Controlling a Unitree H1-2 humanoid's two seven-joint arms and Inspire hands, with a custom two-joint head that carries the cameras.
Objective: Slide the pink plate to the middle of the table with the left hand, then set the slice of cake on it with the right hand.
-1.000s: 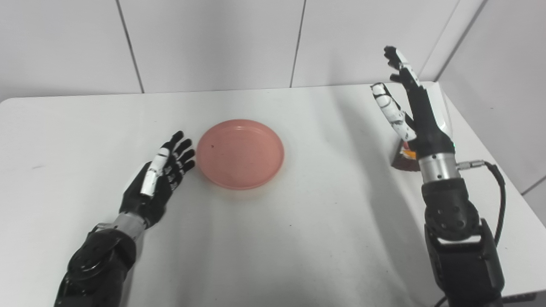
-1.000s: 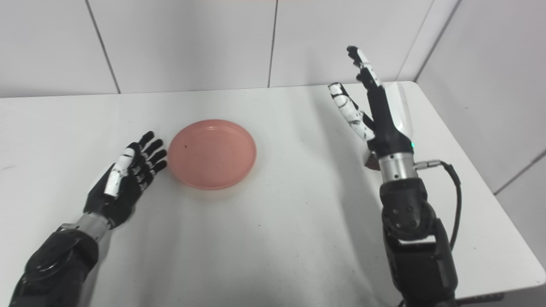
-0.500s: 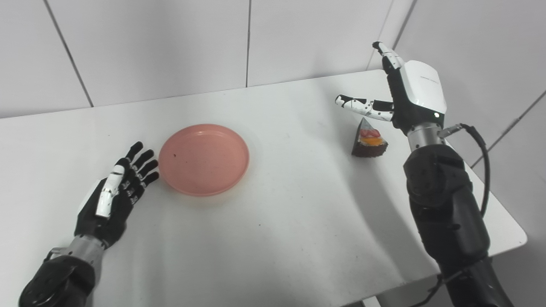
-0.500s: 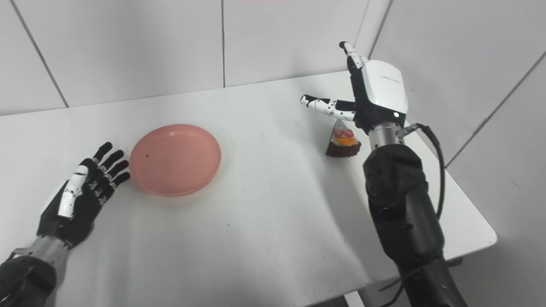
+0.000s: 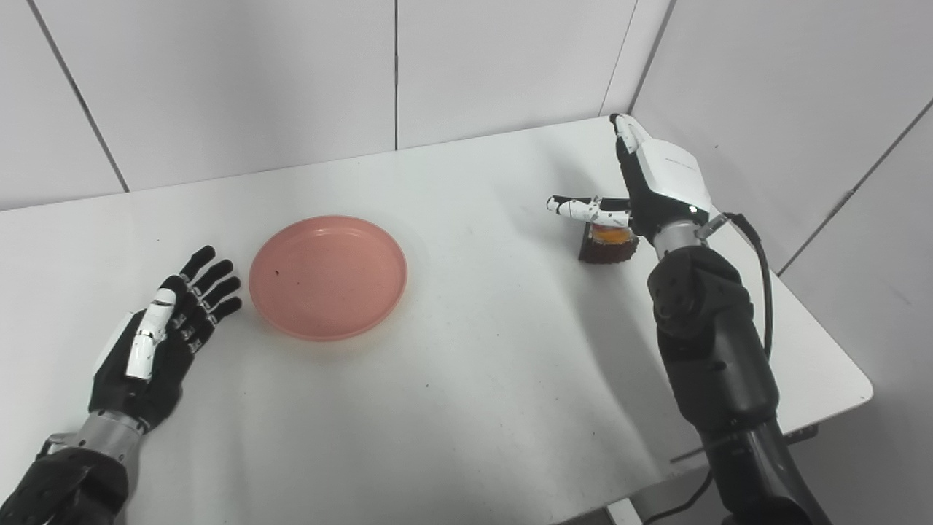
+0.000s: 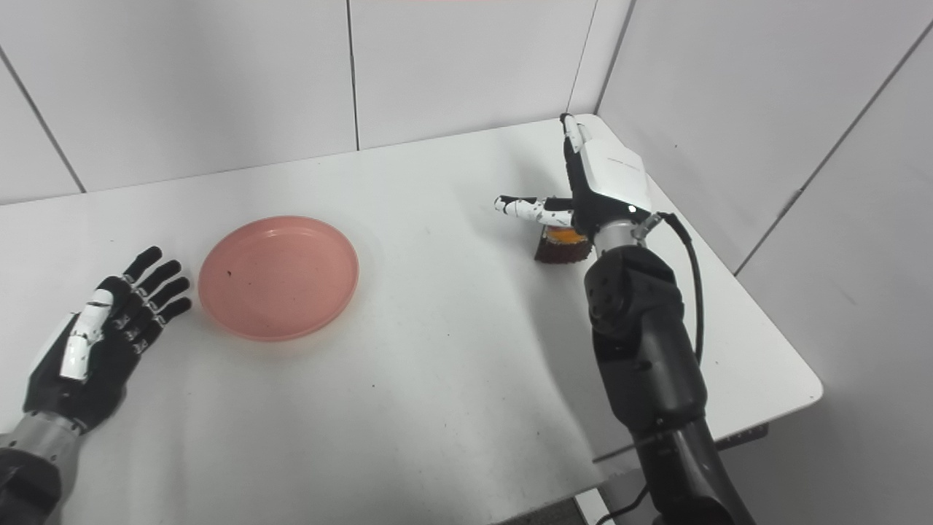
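Observation:
The pink plate [image 5: 328,276] lies empty on the white table [image 5: 466,364], left of the middle. My left hand [image 5: 164,332] rests open, palm up, just left of the plate and apart from it. The cake slice [image 5: 609,244], dark brown with orange topping, stands near the table's right edge. My right hand [image 5: 649,189] hovers open right over it, thumb pointing left, fingers reaching towards the far edge. The hand hides only part of the slice. I cannot tell if it touches the slice.
The table's right edge [image 5: 802,292] runs close behind the right arm, and its front right corner [image 5: 864,383] is in view. Tiled walls stand behind and to the right.
The camera has swung to the right. My right hand has come down over the cake slice. My left hand has drawn back a little from the plate. The plate has stayed put.

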